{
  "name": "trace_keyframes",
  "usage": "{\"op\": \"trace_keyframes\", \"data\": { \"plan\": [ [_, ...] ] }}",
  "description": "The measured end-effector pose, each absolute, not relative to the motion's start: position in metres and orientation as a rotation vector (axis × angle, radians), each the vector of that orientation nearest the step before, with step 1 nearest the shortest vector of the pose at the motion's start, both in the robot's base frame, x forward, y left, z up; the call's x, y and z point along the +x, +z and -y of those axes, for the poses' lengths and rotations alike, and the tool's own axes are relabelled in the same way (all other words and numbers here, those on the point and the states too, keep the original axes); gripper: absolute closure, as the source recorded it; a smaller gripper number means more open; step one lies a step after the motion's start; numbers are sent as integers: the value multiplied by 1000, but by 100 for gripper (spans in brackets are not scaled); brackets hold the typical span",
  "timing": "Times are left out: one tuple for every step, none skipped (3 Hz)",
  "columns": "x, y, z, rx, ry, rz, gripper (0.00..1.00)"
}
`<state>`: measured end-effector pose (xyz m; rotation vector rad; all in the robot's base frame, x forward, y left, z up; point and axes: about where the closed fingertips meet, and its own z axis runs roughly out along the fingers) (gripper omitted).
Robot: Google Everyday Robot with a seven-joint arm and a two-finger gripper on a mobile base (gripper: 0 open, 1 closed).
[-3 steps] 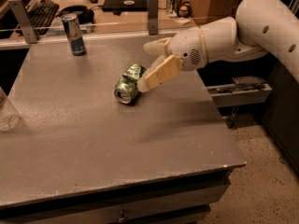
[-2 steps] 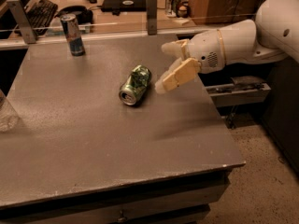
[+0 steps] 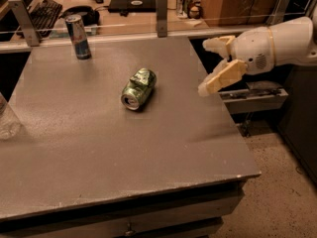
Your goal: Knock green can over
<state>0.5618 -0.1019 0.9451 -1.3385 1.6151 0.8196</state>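
From my end the green can [image 3: 138, 88] lies on its side near the middle of the table [image 3: 148, 152], silver top turned toward the camera, so I judge the knock-over done. What is left is mostly a matter of not spoiling it. The gripper [image 3: 204, 66] hangs in the air just off the table's edge on the arm's side, a little above the tabletop, its jaws spread wide with nothing between them. The worry is the can's shape: a thin aluminium cylinder, slightly dented, resting on a flat, matte grey top with a fine speckle and no lip. Any brush from those pale, blunt fingers [image 3: 223, 76] would set it rolling, and a hard one might carry it off the table. The dents may slow it, but I would not count on that. A wide swing of the bulky white arm back over the table could also clip the blue-and-silver can [image 3: 78, 36], which stands upright near the table's back corner, tall, slim and easy to topple — the wrong can to fell. A clear container [image 3: 7, 118] sits at the table's opposite edge, well apart from the gripper, and looks light enough to slide if anything rolls into it
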Motion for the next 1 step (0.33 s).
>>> {"op": "trace_keyframes", "data": {
  "plan": [
    [562, 947, 102, -1339, 817, -1612, 0]
  ]
}}
